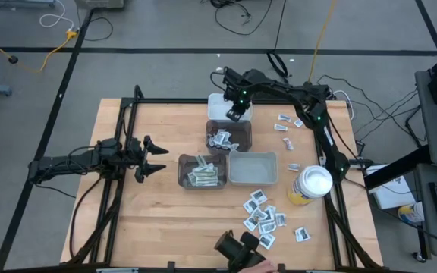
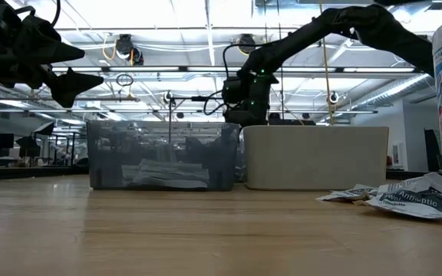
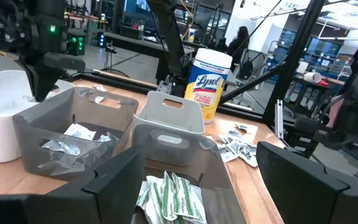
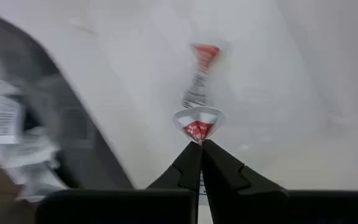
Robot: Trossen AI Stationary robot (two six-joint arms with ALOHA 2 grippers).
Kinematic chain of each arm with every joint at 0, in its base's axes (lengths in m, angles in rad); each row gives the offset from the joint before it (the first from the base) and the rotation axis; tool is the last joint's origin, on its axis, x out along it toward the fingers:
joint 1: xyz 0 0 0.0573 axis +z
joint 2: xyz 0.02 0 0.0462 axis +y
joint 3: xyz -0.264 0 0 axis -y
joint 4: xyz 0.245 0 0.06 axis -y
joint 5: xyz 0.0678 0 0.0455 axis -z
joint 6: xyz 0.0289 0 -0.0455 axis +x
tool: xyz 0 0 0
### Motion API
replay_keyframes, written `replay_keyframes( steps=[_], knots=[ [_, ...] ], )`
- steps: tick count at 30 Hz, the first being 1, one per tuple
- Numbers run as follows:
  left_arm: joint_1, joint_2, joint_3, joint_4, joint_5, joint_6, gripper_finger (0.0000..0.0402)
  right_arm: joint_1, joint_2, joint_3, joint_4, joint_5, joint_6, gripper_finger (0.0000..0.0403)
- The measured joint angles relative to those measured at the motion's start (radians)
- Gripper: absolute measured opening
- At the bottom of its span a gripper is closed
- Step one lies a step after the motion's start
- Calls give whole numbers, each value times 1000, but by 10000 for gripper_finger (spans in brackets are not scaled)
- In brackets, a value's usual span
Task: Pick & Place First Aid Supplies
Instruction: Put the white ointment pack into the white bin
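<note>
Right gripper [image 4: 200, 144] pinched shut on red-marked packet [image 4: 198, 124], visible only in right wrist view. Packet small, white, crumpled. Left gripper [image 1: 152, 158] spread wide, holding nothing.

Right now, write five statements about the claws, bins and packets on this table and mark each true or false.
1. The right claw pinches a red-marked packet over the white bin. True.
2. The left claw holds a packet. False: it hangs open and empty, left of the bins.
3. The yellow canister lies on its side. False: it stands upright.
4. Loose packets lie on the table near the canister. True.
5. All bins hold packets. False: the light grey bin looks empty.
</note>
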Motion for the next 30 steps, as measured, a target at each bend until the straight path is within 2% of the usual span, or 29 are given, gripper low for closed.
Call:
replay_keyframes(
  steps=[9,21,23,26,30],
  knots=[
    [0,0,0,0,0,0,310,0,-1,0,17,34,-23,16],
    [0,0,0,0,0,0,310,9,-14,0,23,107,-25,147],
    [0,0,0,0,0,0,310,10,-20,0,31,109,-77,161],
    [0,0,0,0,0,0,310,17,-23,0,19,156,-147,163],
    [0,0,0,0,0,0,310,20,-23,0,51,157,-88,153]
  ],
)
